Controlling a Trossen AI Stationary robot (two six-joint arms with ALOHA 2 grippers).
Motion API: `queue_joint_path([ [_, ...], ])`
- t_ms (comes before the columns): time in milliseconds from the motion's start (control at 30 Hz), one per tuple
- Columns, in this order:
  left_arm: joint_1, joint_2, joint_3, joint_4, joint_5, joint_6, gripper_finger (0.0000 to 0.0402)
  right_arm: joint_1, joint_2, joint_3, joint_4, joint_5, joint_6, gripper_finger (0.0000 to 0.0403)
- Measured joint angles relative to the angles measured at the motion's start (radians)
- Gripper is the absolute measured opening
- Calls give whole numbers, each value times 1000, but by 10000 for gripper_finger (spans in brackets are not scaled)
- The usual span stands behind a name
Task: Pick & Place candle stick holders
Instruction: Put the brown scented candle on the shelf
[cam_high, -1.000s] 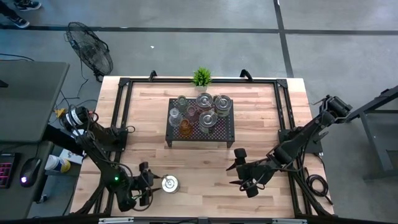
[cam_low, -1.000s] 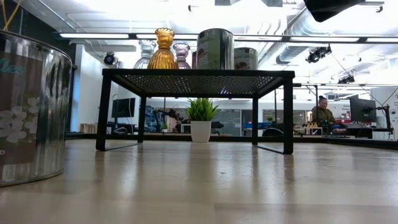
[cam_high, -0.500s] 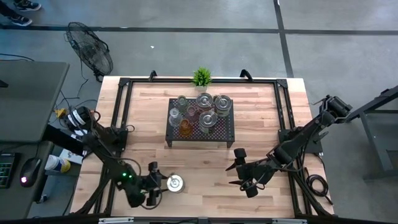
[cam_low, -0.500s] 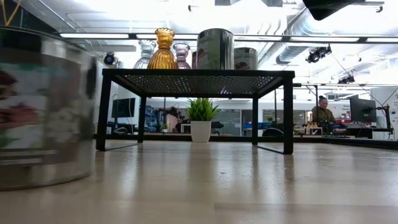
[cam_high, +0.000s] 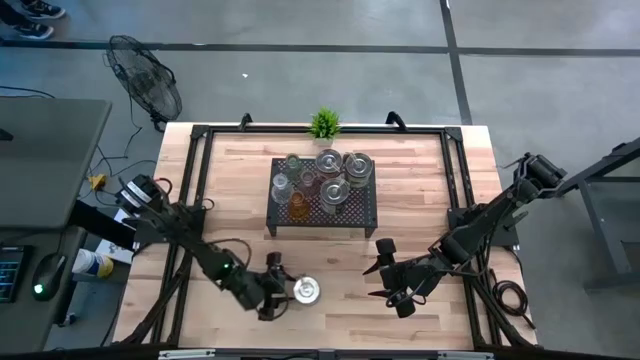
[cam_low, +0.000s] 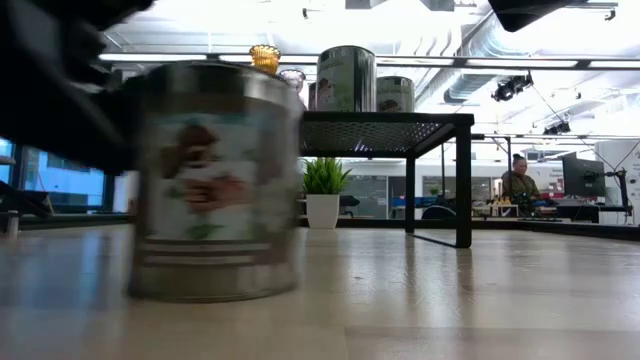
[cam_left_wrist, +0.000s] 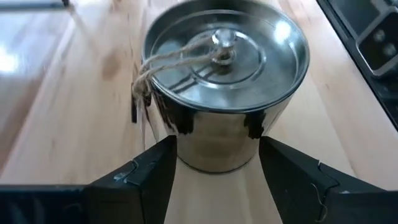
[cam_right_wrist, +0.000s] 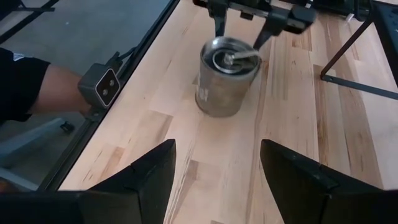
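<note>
A shiny silver, can-shaped candle stick holder (cam_left_wrist: 224, 81) with a knobbed lid and a twine loop stands upright near the table's front edge (cam_high: 305, 291) and fills the left of the low view (cam_low: 215, 180). My left gripper (cam_high: 292, 289) is part open behind it, pushing it. Several more candle stick holders (cam_high: 328, 160), glass and silver, stand on the black perforated rack (cam_high: 365, 212) at mid table. My right gripper (cam_high: 376, 272) hangs open and empty to the right of the silver holder, pointing toward it. My left gripper pushes the holder's round side wall (cam_left_wrist: 186, 149) with its two fingers (cam_left_wrist: 155, 168), high on the wall. The fingers come slanting down from the table's left. The holder stays upright, its base at the table top; whether it rests there I cannot tell.
A small green potted plant (cam_high: 323, 123) stands behind the rack at the far edge. Black frame rails (cam_high: 196, 180) run along the table's left, right and far sides. Bare wood lies between the rack and the near edge.
My left gripper has gone toward the table's right edge along the near side, rolling its wrist, and has taken the silver holder with it. The holder stays upright and low at the table top, now nearer my right gripper.
</note>
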Motion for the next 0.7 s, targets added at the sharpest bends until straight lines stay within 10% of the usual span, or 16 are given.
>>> queue_joint_path([
  [700, 212, 178, 128, 280, 207, 355, 222, -23, 0, 0, -72, -32, 78, 227],
])
